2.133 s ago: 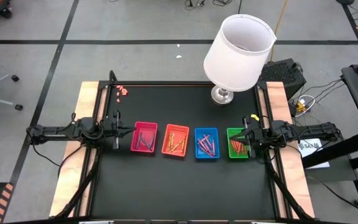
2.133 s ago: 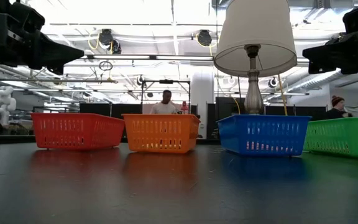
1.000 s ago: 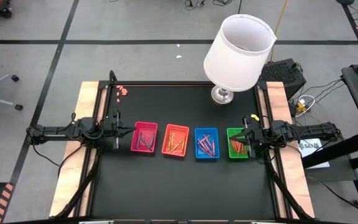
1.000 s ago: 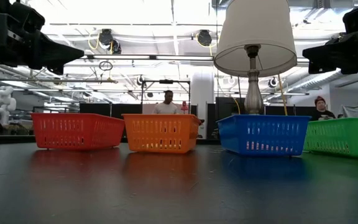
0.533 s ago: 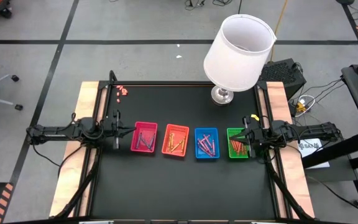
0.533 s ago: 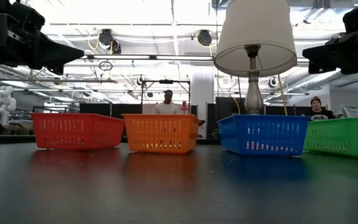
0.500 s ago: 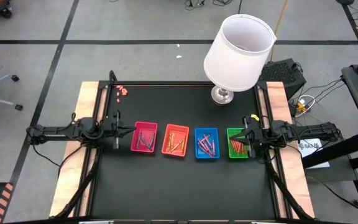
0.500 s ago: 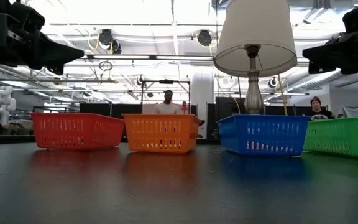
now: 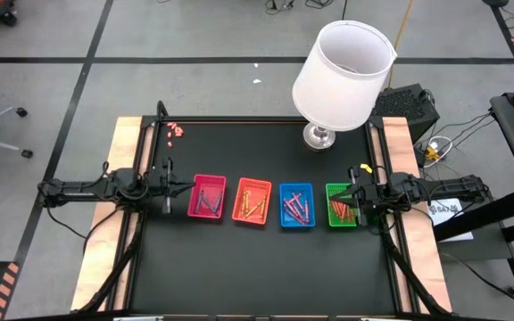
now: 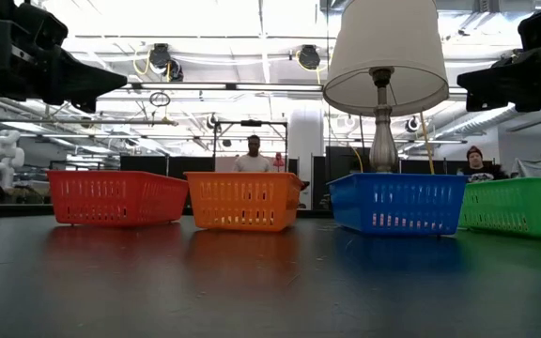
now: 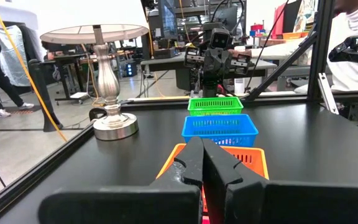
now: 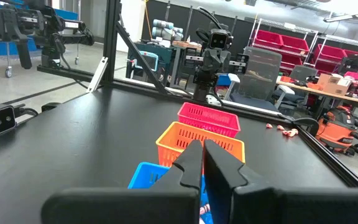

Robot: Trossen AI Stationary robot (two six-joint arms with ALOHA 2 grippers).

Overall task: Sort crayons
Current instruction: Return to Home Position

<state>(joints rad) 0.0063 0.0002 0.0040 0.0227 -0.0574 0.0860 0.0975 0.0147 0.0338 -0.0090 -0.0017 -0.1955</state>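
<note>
Four small trays stand in a row across the table's middle: red [image 9: 207,198], orange [image 9: 252,201], blue [image 9: 296,205] and green [image 9: 340,204]. Crayons lie inside each of them, several in the orange tray [image 9: 255,204] and several in the blue one [image 9: 294,209]. My left gripper [image 9: 188,185] is shut and points level at the red tray from the table's left edge. My right gripper [image 9: 352,198] is shut and points level over the green tray from the right edge. Neither holds anything.
A lamp with a white shade [image 9: 342,74] stands on its metal foot [image 9: 319,135] at the table's far right. Tiny pink-red bits [image 9: 176,130] lie at the far left corner. People show in the room beyond the table [image 10: 254,155]. The near half of the black table [image 9: 257,267] is bare.
</note>
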